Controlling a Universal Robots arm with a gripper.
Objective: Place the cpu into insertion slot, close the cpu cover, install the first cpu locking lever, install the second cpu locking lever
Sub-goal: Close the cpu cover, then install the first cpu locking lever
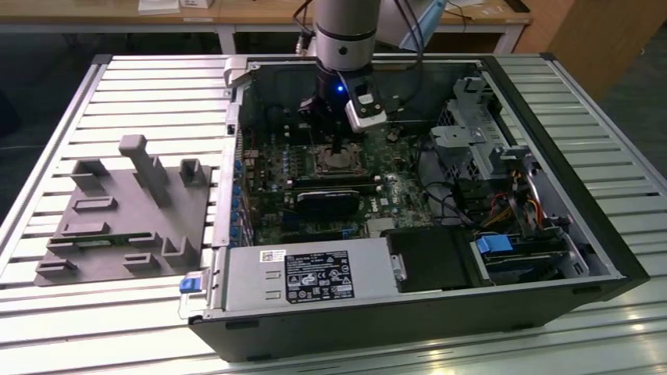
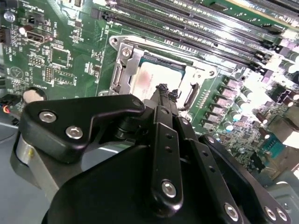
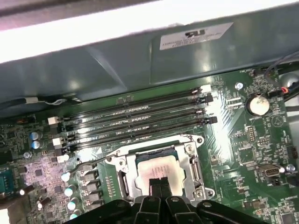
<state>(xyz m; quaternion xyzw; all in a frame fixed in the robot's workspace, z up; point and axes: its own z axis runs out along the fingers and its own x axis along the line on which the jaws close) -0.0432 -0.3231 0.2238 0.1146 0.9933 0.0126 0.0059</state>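
A silver slatted table (image 1: 125,78) shines with glare at its near edge, a pale wooden desk (image 1: 261,17) on 2 white legs and dark floor (image 1: 42,55) behind.

The arm (image 1: 344,31) stands vertical, its gripper (image 1: 339,150) pointing straight down, fingertips (image 3: 154,186) closed together.
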